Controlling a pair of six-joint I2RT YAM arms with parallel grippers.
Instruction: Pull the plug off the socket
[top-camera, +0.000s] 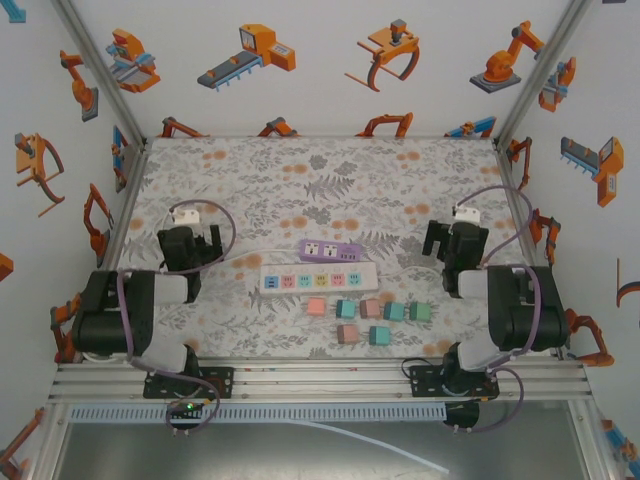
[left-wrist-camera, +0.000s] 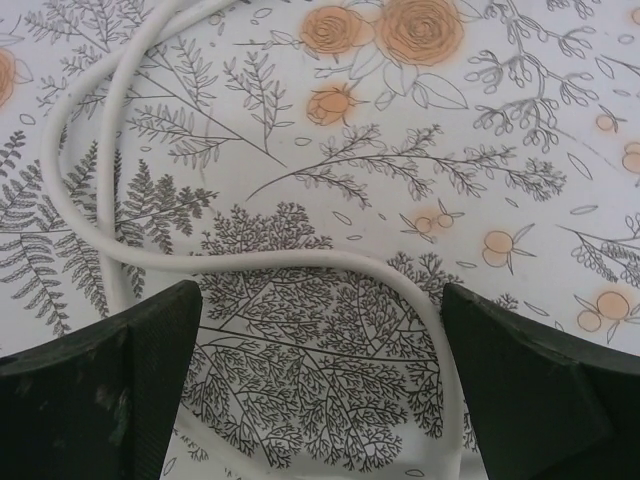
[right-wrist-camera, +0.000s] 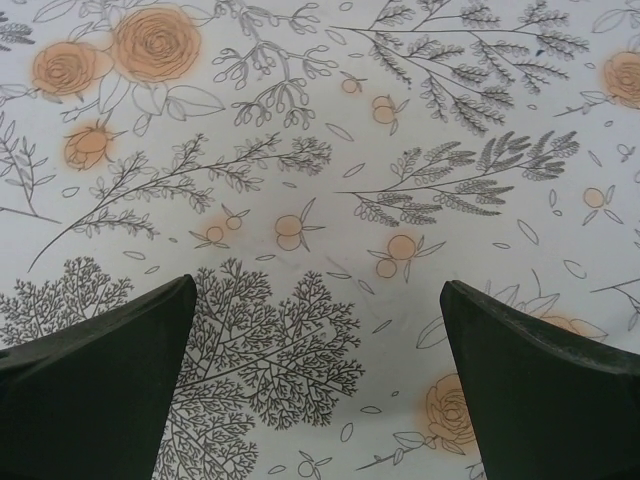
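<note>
While the left fingers (top-camera: 190, 248) and right fingers (top-camera: 455, 243) are held wide and empty, the socket strip (top-camera: 320, 281) is laid lengthwise across mid-frame between them, neither arm clearly nearer

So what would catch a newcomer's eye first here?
Probably the purple power strip mid-table, lying just behind a white power strip with coloured sockets, and the pink and teal blocks in front of them. Next comes the flower-print tablecloth, with a white cable looping across it just beyond the left arm's fingers, which are wide open.
</note>
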